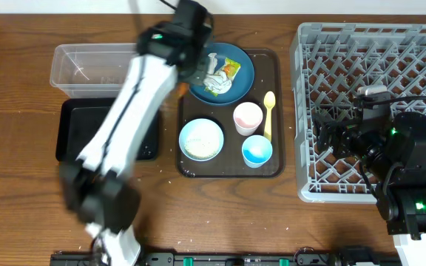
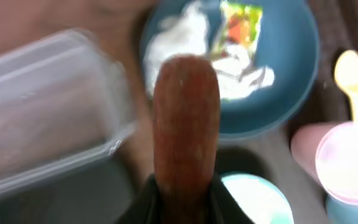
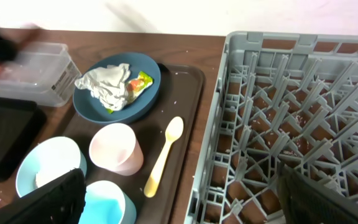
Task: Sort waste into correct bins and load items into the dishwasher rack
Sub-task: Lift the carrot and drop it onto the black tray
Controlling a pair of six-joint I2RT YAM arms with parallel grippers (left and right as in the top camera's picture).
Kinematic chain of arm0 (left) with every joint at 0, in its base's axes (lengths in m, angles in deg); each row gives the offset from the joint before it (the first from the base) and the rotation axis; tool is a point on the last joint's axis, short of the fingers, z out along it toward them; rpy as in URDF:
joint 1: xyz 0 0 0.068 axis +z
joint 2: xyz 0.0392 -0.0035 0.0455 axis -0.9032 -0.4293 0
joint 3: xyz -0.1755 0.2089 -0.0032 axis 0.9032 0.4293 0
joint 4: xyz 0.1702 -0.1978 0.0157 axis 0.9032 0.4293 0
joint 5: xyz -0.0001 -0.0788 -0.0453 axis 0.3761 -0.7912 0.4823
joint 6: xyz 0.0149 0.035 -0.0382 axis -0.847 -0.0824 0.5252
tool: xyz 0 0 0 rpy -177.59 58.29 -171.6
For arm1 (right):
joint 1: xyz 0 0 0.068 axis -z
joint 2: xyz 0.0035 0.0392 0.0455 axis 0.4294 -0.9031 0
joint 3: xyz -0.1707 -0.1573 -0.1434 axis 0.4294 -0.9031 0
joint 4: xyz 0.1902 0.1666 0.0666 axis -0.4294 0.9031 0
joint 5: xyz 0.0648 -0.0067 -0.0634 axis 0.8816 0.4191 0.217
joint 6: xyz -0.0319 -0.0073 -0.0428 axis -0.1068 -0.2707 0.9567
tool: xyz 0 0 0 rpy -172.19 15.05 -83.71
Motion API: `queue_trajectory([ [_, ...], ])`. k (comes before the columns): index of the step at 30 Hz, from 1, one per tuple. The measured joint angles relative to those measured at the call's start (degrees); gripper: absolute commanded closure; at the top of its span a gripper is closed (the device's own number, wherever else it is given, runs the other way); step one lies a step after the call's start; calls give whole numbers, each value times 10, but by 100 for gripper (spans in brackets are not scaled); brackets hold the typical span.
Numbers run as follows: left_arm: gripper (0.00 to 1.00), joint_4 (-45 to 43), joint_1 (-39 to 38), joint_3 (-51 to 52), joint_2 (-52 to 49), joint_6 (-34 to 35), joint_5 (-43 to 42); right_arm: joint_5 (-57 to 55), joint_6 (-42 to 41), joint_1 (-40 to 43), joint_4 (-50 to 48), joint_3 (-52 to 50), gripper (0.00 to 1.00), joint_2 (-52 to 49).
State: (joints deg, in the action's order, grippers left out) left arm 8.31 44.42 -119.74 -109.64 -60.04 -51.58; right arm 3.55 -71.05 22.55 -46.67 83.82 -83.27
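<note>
— What is shown by the left wrist view alone?
— The small orange carrot-like stick (image 2: 185, 118), clenched in the left gripper (image 2: 185, 196), between the clear tub (image 2: 42, 124) and the dark blue plate (image 2: 291, 93); overhead, that grasp is hidden by the blurred arm (image 1: 124, 111).
— And the right gripper (image 3: 182, 180)?
— Spread wide, nothing grasped, above the dishwasher rack (image 3: 303, 93).

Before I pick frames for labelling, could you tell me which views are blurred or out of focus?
Overhead: the left arm is smeared, the rack crisp. Left wrist: all soft; the orange stick in the fingers is out of focus, the clear tub streaked. Right wrist: sharp, except a dark smear top left by the tub.
</note>
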Motion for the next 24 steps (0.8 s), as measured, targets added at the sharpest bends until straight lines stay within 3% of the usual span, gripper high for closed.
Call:
queue_trajectory([
  [4, 94, 90, 34, -10, 95, 59, 49, 0, 0, 0, -1, 0, 4, 0],
  [9, 94, 152, 128, 1, 110, 178, 94, 0, 0, 0, -1, 0, 4, 0],
  [15, 94, 152, 238, 120, 89, 414, 110, 0, 0, 0, -1, 0, 4, 0],
  [19, 92, 108, 267, 218, 87, 578, 109, 0, 0, 0, -2, 0, 4, 0],
  [24, 92, -46, 265, 338, 86, 690, 99, 0, 0, 0, -2, 0, 4, 0],
])
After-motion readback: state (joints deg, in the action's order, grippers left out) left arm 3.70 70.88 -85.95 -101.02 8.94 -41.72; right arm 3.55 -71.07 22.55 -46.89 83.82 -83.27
